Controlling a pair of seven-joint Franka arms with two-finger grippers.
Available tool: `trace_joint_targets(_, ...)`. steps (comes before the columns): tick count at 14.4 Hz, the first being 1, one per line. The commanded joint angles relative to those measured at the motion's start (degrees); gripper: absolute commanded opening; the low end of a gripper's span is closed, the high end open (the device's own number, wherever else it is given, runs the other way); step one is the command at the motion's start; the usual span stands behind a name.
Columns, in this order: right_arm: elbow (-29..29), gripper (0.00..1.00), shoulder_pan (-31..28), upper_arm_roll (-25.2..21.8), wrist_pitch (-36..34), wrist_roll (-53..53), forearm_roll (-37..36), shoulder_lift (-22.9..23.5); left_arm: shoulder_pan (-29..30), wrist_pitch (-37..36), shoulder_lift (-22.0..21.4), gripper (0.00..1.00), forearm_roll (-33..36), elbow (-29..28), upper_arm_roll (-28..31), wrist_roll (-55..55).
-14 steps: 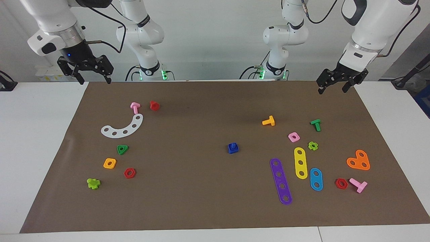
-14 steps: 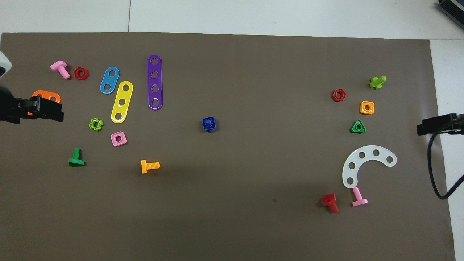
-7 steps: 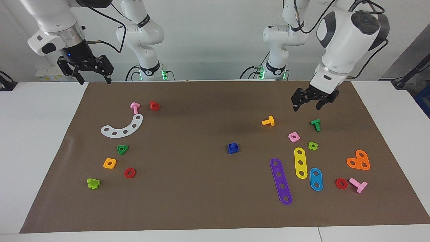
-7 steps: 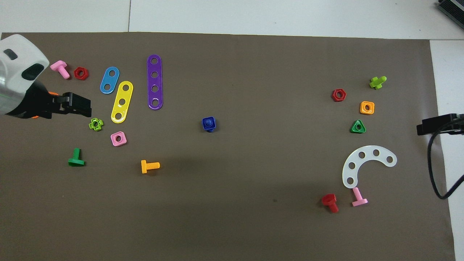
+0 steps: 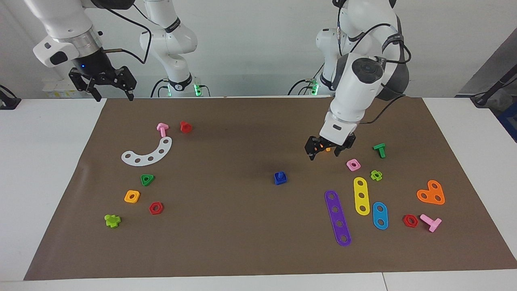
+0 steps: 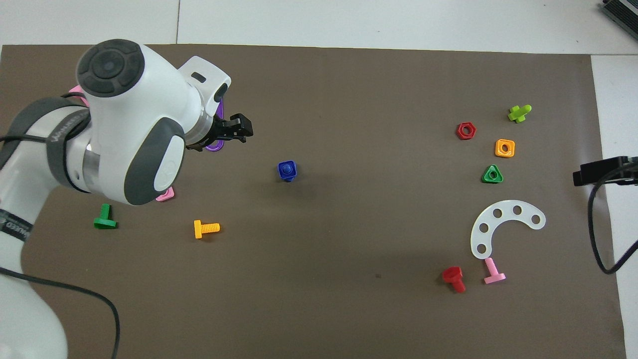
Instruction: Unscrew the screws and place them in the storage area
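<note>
risk: left gripper (image 5: 324, 152) is in the air near the purple strip; it could catch that instead of the screw (image 5: 280, 176).
screw: dark blue, upright in blue nut (image 5: 281, 180), mid-counter, untouched.
left fingers: open, empty.
right gripper (image 5: 108, 86): waits at the mat's side edge, fingers open.
storage: bare mat by white strip (image 5: 148, 153).

Pale lettering runs along the grey band of the left arm (image 6: 65, 130) in the overhead view, and more sits on the black ring (image 6: 12, 227) lower on the same arm. Neither line can be read. Nothing else carries readable text.
</note>
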Motion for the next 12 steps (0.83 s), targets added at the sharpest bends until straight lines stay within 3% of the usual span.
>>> trace_joint_targets(1,-0.26,1.00,-0.60,0.70,-0.55,1.01,-0.18,-0.52,-3.04,4.13,5.61,0.95,-0.39,2.08,1.06,-3.31)
trace_joint_targets(5,-0.18,1.00,-0.51,0.70,-0.55,1.01,-0.18,-0.52,-5.24,9.05,10.72,0.94,-0.47,3.67,0.97,-3.75)
trace_joint_targets(12,-0.18,1.00,-0.60,0.70,-0.55,1.09,-0.18,-0.52,-6.56,12.31,11.08,0.92,-0.56,-1.51,0.97,-3.75)
